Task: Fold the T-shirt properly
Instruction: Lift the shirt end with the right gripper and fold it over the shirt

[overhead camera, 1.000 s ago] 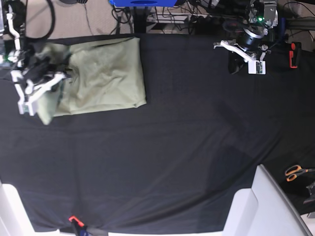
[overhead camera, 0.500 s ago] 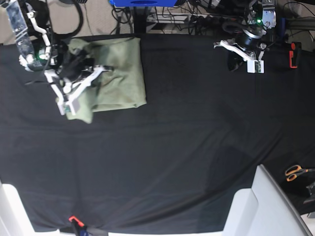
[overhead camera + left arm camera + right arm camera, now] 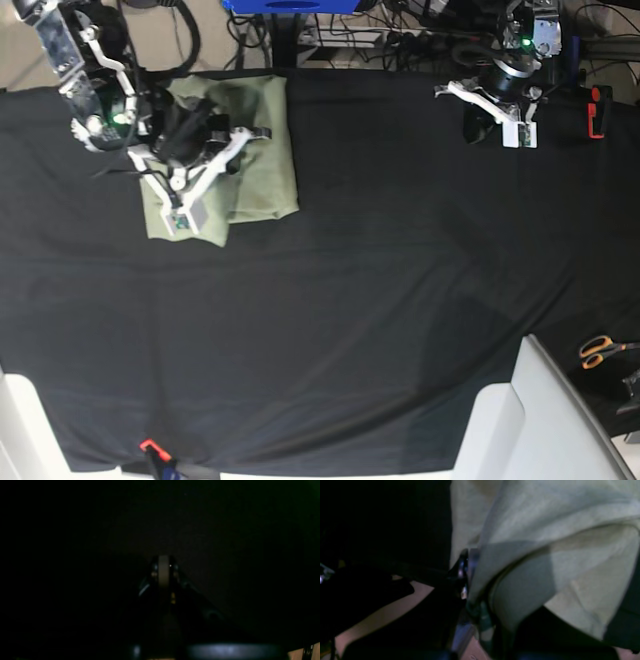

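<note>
The pale sage-green T-shirt (image 3: 265, 150) lies partly folded at the back left of the black table cloth (image 3: 380, 300). My right gripper (image 3: 188, 215) hangs over its front left part, shut on a fold of the fabric. In the right wrist view the T-shirt (image 3: 545, 530) drapes across the right gripper (image 3: 467, 585) and hides most of the fingers. At the back right, far from the shirt, my left gripper (image 3: 512, 135) is shut and holds nothing. In the dark left wrist view the left gripper (image 3: 163, 565) shows its pads pressed together.
Orange-handled scissors (image 3: 600, 350) lie off the cloth at the right edge. A white structure (image 3: 540, 420) fills the front right corner. A red clamp (image 3: 595, 110) sits at the back right, an orange clip (image 3: 150, 447) at the front edge. Cables run along the back.
The right arm has swung from the far left edge to the right, carrying the shirt's left part over the folded body. The left arm has stayed in place.
</note>
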